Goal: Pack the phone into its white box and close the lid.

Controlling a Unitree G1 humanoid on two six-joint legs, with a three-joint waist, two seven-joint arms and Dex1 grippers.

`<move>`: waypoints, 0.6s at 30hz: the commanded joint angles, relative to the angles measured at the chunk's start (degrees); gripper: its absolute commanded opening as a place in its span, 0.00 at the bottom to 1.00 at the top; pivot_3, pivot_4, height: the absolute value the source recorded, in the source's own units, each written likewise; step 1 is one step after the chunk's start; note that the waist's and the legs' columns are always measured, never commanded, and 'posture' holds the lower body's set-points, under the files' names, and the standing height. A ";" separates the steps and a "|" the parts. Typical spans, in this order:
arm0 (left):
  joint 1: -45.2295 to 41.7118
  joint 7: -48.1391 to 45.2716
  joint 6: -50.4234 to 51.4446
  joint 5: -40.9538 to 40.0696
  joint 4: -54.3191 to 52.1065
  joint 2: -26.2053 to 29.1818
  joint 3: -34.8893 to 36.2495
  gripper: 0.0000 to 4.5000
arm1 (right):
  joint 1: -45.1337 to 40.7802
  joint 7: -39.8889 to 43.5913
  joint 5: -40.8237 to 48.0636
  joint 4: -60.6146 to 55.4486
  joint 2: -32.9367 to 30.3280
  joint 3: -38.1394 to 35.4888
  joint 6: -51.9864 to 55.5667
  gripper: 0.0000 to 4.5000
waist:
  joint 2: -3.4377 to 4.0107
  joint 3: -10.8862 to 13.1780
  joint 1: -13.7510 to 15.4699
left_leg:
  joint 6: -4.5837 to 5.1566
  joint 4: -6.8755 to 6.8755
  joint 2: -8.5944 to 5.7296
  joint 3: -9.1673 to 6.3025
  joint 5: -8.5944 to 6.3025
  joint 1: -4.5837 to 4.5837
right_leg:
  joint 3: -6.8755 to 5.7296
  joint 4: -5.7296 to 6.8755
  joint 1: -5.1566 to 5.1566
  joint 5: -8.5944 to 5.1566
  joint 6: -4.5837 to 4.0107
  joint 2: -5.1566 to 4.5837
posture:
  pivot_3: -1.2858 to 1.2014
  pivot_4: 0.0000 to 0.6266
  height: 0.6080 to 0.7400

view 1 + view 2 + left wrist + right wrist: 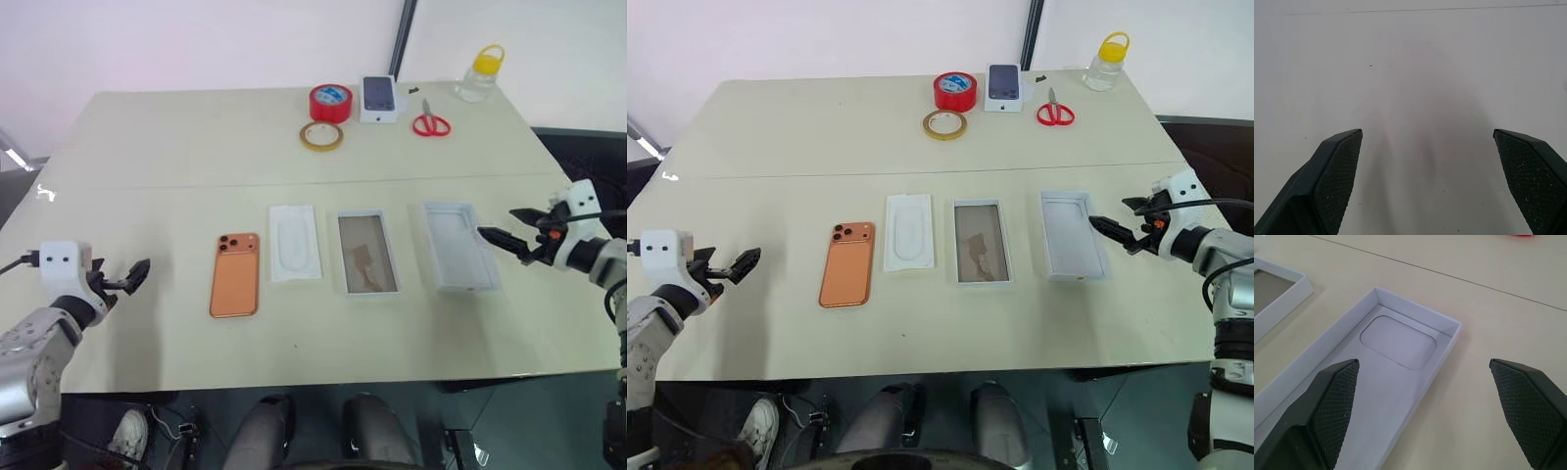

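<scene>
Hovering wide open and empty over bare table [176,362], the left gripper [132,277] sits at the robot's left edge, with the phone [235,274] near it toward the middle — the closest of the row. The phone lies camera-side up, long axis running away from the robot, so it looks like this arm's pick. Past it come the insert [294,242], then the box [368,253], parallel. The right gripper [1117,233], also wide and empty, hangs at the lid [1070,235] — rim up, on the far right.
</scene>
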 commanded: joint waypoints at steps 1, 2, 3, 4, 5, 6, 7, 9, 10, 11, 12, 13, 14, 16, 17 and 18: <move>-0.82 -0.12 -0.18 -0.35 -1.23 0.83 0.47 1.00 | -0.49 0.07 1.04 -2.45 -0.77 -1.42 0.00 0.99 | 0.00 0.00 0.00 | 0.00 0.00 0.00 0.00 0.00 0.00 | 0.00 0.00 0.00 0.00 0.00 0.00 | 0.52 0.24 1.00; -0.70 -0.11 -0.16 -0.37 -1.41 0.75 0.49 1.00 | -0.52 0.11 1.06 -2.74 -0.43 -1.12 0.02 0.99 | 0.00 0.00 0.00 | 0.00 0.00 0.00 0.00 0.00 0.00 | 0.00 0.00 0.00 0.00 0.00 0.00 | 0.52 0.24 1.00; -0.46 -0.10 -0.09 -0.44 -1.70 0.64 0.58 1.00 | -0.53 0.06 1.09 -3.06 -0.09 -0.86 0.10 0.99 | 0.00 0.00 0.01 | 0.00 0.00 0.00 0.00 0.00 0.00 | 0.00 0.00 0.00 0.00 0.00 0.00 | 0.52 0.24 1.00; -0.33 0.11 0.10 -0.51 -2.16 0.45 0.58 1.00 | -0.89 0.06 0.99 -2.97 0.23 -0.48 0.02 0.99 | 0.00 0.00 -0.01 | 0.00 0.00 0.00 0.00 0.00 0.00 | 0.00 0.00 0.00 0.00 0.00 0.00 | 0.52 0.24 1.00; -0.16 0.20 0.37 -0.72 -2.60 0.39 0.80 1.00 | -1.05 0.04 1.02 -3.37 0.50 -0.20 0.17 0.99 | 0.00 0.00 -0.01 | 0.00 0.00 0.00 0.00 0.00 0.00 | 0.00 0.00 0.00 0.00 0.00 0.00 | 0.52 0.24 1.00; -0.20 0.37 0.67 -0.93 -3.00 0.28 0.90 1.00 | -1.42 0.21 0.99 -3.63 0.77 0.21 0.14 0.99 | 0.00 0.00 -0.02 | 0.00 0.00 0.00 0.00 0.00 0.00 | 0.00 0.00 0.00 0.00 0.00 0.00 | 0.52 0.24 1.00; -0.17 0.34 0.79 -1.08 -3.13 0.27 1.07 1.00 | -1.51 0.20 1.01 -4.26 1.09 0.48 0.25 0.99 | 0.00 0.00 -0.03 | -0.01 0.00 0.00 0.00 0.00 0.00 | 0.00 0.00 0.00 0.00 0.00 0.00 | 0.52 0.24 1.00; 0.01 0.29 1.04 -1.29 -3.39 0.30 1.35 1.00 | -1.48 -0.10 0.96 -6.02 1.78 0.98 0.58 0.99 | 0.00 0.00 -0.05 | -0.01 0.00 0.01 0.00 0.00 0.00 | 0.00 0.00 0.00 0.00 0.00 0.00 | 0.52 0.24 1.00; -0.03 0.36 1.33 -1.53 -3.71 0.30 1.32 1.00 | -1.60 -0.33 0.83 -6.86 2.10 1.31 0.71 0.99 | 0.00 0.00 -0.05 | 0.00 0.00 0.01 0.00 0.00 0.00 | 0.00 0.00 -0.01 0.00 0.00 0.00 | 0.52 0.24 1.00; -0.59 0.83 2.03 -1.94 -4.76 -0.03 0.65 1.00 | -2.21 -0.31 0.63 -7.24 2.45 1.97 0.63 0.99 | 0.00 0.00 -0.05 | -0.01 0.00 0.01 0.00 0.00 0.00 | 0.00 0.00 -0.01 0.00 0.00 0.00 | 0.52 0.24 1.00; -0.58 0.65 2.16 -2.32 -5.10 -0.02 0.62 1.00 | -2.03 -0.69 0.66 -8.66 2.94 2.38 0.98 0.99 | 0.00 0.00 -0.04 | -0.01 0.00 0.01 0.00 0.00 0.00 | 0.01 0.00 0.00 0.00 0.00 0.00 | 0.52 0.24 1.00; -1.23 1.01 2.95 -2.75 -5.77 -0.37 -0.07 1.00 | -2.29 -0.92 0.39 -9.52 3.44 3.11 0.92 0.99 | 0.00 0.00 -0.01 | 0.00 0.00 0.00 0.00 0.00 0.00 | 0.01 0.00 0.00 0.00 0.00 0.00 | 0.52 0.24 1.00; -1.81 1.20 3.95 -3.38 -6.21 -0.68 -0.55 1.00 | -2.28 -1.33 0.19 -11.05 4.05 3.85 1.09 0.99 | 0.00 0.00 0.05 | -0.01 0.00 0.00 0.00 0.00 0.00 | 0.00 0.00 0.00 0.00 0.00 0.00 | 0.52 0.24 1.00; -4.33 1.96 7.30 -5.27 -7.47 -1.87 -2.69 1.00 | -2.91 -2.17 -0.03 -13.92 5.28 5.41 1.37 0.99 | 0.00 0.00 0.09 | -0.01 0.01 0.01 0.00 0.00 0.00 | -0.01 0.00 0.00 0.00 0.00 0.00 | 0.52 0.24 1.00; -5.70 2.05 8.28 -5.87 -7.52 -2.42 -3.66 1.00 | -3.02 -2.64 0.03 -15.43 5.90 6.05 1.63 0.99 | 0.00 0.00 0.11 | -0.01 0.02 0.00 0.00 0.00 0.00 | 0.00 0.00 0.00 0.00 0.00 0.00 | 0.52 0.24 1.00; -6.84 2.00 8.81 -6.35 -7.14 -2.98 -4.29 1.00 | -2.71 -3.33 0.18 -17.31 6.72 6.62 2.01 0.99 | 0.00 0.00 0.10 | -0.01 0.04 -0.01 0.00 0.01 0.00 | 0.00 0.00 0.01 0.00 0.00 0.00 | 0.52 0.24 1.00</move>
